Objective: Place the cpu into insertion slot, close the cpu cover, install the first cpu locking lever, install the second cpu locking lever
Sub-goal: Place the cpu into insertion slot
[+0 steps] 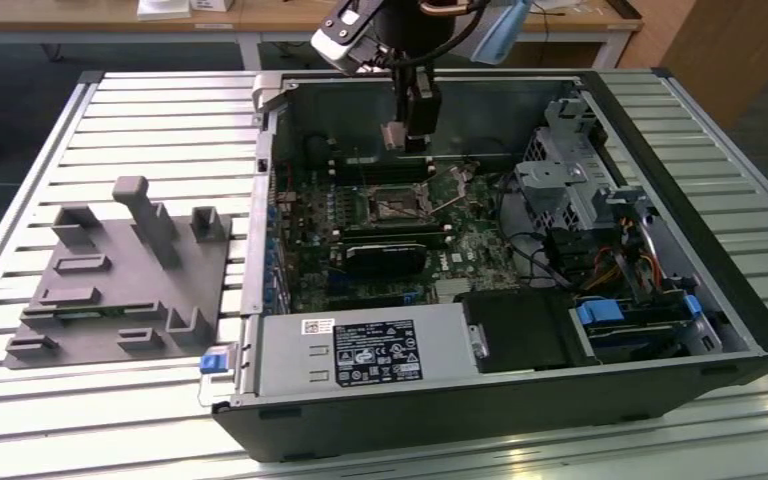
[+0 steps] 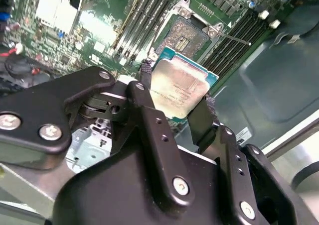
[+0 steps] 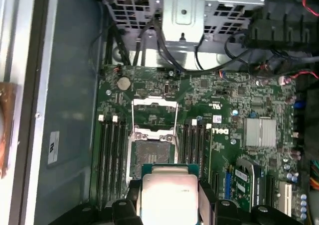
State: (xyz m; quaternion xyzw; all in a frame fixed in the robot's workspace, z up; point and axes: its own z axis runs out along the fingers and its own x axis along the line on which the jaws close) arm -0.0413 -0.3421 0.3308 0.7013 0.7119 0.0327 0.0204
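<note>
My gripper (image 1: 403, 132) hangs above the open computer case, shut on the cpu (image 1: 392, 135). In both wrist views the cpu (image 2: 179, 88) (image 3: 168, 192) is a pale silvery square on a green base, pinched by its edges between the two black fingers (image 2: 146, 73). The insertion slot (image 3: 152, 155) (image 2: 185, 36) (image 1: 394, 203) lies bare on the green board below the chip, and the cpu is held clear of it. The cpu cover (image 3: 154, 102) is swung open beside the slot. A thin locking lever (image 2: 234, 37) sticks out past the slot's corner.
Long black memory slots (image 3: 112, 155) flank the socket on both sides. A black graphics card (image 1: 384, 255), a silver drive cage (image 1: 564, 190) and the power supply (image 1: 357, 350) crowd the case. A grey parts fixture (image 1: 117, 270) sits on the slatted table at the exterior view's left.
</note>
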